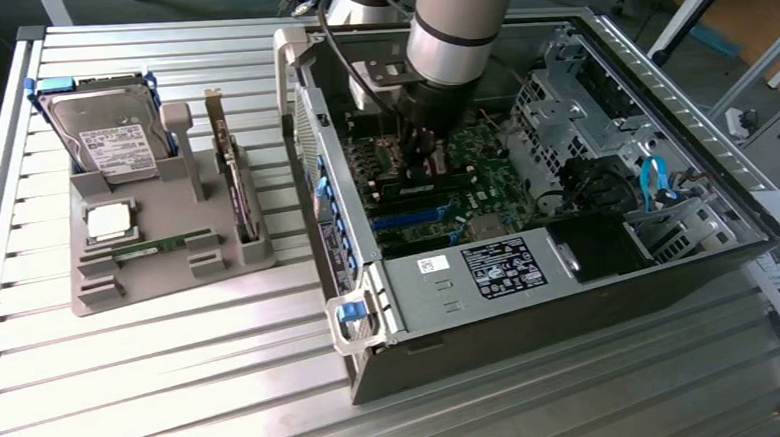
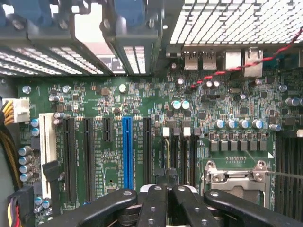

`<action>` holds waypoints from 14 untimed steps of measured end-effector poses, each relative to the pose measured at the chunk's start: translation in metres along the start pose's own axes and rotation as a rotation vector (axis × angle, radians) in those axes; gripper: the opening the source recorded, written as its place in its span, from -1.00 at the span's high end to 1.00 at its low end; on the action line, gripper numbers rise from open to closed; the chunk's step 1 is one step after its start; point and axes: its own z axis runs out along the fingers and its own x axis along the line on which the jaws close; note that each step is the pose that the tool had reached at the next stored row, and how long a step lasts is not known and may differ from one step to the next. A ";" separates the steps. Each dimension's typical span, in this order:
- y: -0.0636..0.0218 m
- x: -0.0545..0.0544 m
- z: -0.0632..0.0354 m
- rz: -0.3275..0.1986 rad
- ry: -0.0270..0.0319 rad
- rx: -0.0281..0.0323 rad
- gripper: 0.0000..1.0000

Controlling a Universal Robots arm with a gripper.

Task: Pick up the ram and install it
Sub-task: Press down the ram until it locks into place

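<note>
The black-fingered gripper (image 1: 421, 162) is clenched deep inside the open grey computer case (image 1: 410, 328), above the green motherboard (image 2: 142, 104). A slim green ram stick (image 1: 144, 248) lies flat on the grey tray (image 1: 166, 285), well left.

Ram (image 1: 142, 249), slim long green circuit-board stick with small dark chips, lying flat and lengthwise in a recess of the grey holder tray (image 1: 166, 280), untouched, well apart from the gripper (image 1: 421, 165), outside the computer case (image 1: 529, 311)
</note>
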 end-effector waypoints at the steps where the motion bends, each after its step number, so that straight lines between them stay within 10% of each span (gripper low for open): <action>1: 0.0014 0.000 0.0000 0.000 0.0000 0.0000 0.79; 14: 0.0151 0.000 0.0000 0.000 -0.0001 0.0002 0.79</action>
